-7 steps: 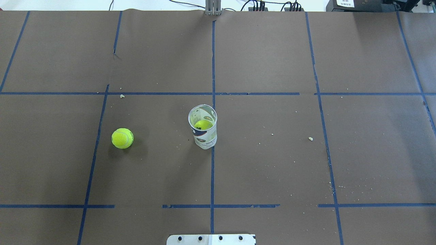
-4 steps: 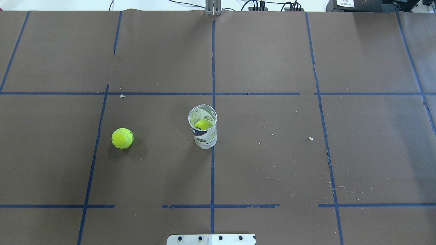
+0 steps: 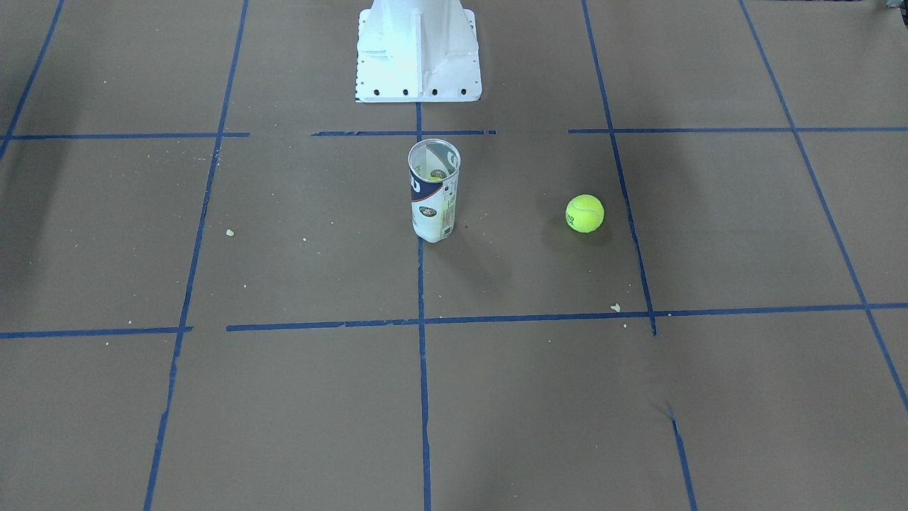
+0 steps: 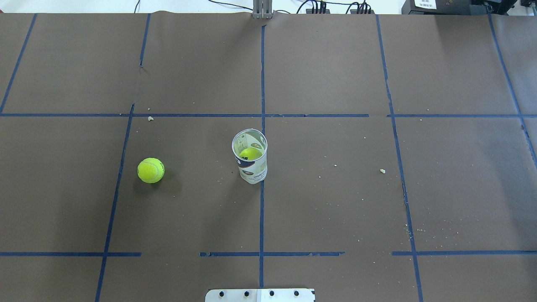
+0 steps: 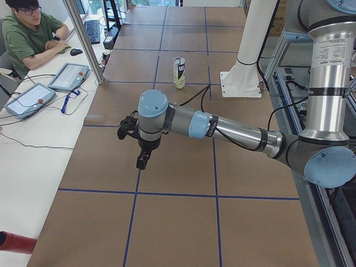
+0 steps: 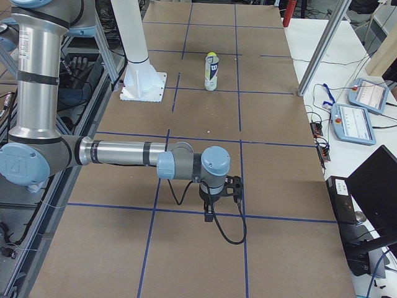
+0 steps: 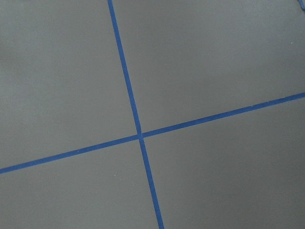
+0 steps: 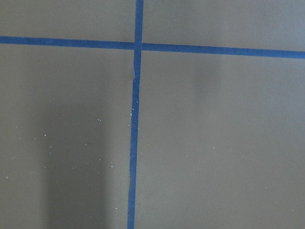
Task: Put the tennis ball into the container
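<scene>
Front-facing view: the container (image 3: 433, 191) stands upright on the bench (image 3: 284, 397) with its mouth open, its foot on a blue tape line (image 3: 423, 369). The tennis ball (image 3: 584, 213) lies on the brown paper at the container's 3 o'clock, well apart from it. My white pedestal (image 3: 418, 64) sits at the container's 12 o'clock. Neither tool shows here.

Overhead view: the container (image 4: 251, 161) is near the middle of the bench, and a second ball (image 4: 250, 153) rests low inside it. The tennis ball (image 4: 150, 170) lies at the container's 9 o'clock, apart from it, on bare paper just inside a tape line.

Left side view: my left tool (image 5: 142, 163) hangs pointing down above the bench. From this angle I cannot tell whether it is released or clenched. The container (image 5: 179, 72) stands far off, at about the tool's 1 o'clock.

Right side view: my right tool (image 6: 208, 215) also points down, well above the bench. Again I cannot tell whether it is released or clenched. The container (image 6: 212, 71) stands far off at its 12 o'clock.

Left wrist view: only brown paper and two crossing tape lines.

Right wrist view: the same, a tape crossing at 12 o'clock and pale crumbs scattered on the paper.
</scene>
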### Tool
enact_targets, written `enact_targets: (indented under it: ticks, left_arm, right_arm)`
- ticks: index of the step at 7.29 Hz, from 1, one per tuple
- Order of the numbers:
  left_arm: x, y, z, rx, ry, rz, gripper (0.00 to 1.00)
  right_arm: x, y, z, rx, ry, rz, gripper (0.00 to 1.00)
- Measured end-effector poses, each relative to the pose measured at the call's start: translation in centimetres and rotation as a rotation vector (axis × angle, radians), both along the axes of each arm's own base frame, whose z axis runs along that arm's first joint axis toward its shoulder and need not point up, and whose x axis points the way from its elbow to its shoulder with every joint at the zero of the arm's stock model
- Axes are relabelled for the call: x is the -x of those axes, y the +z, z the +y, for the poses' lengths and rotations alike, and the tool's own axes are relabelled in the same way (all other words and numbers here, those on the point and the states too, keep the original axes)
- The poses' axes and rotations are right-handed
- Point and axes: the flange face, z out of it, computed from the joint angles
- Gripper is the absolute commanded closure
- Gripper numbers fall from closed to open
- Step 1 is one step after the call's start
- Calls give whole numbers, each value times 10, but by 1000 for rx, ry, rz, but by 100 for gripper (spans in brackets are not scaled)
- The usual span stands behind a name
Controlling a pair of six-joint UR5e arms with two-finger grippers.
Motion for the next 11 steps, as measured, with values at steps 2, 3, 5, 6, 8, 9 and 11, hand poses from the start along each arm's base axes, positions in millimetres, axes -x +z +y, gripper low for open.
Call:
enact_targets:
  ticks: [2, 3, 5, 6, 8, 9, 11]
  left_arm:
    - [-46, -40, 1, 53, -44, 44, 0]
    - [-80, -64, 6, 83, -65, 79, 0]
    - [-156, -100, 22, 127, -98, 151, 0]
    - [-197, -115, 33, 160, -123, 181, 0]
    - [-271, -147, 48, 229, -163, 229, 0]
    - [-310, -160, 54, 260, -182, 232, 0]
    - [-385, -178, 52, 312, -232, 171, 0]
  right_arm:
    - [0, 0, 0, 0, 0, 0, 0]
    - [0, 0, 0, -1, 0, 0, 0]
    - [0, 0, 0, 0, 0, 0, 0]
    - [0, 0, 0, 0, 0, 0, 0]
    - [0, 0, 0, 0, 0, 0, 0]
    - [0, 0, 0, 0, 0, 0, 0]
    - [0, 0, 0, 0, 0, 0, 0]
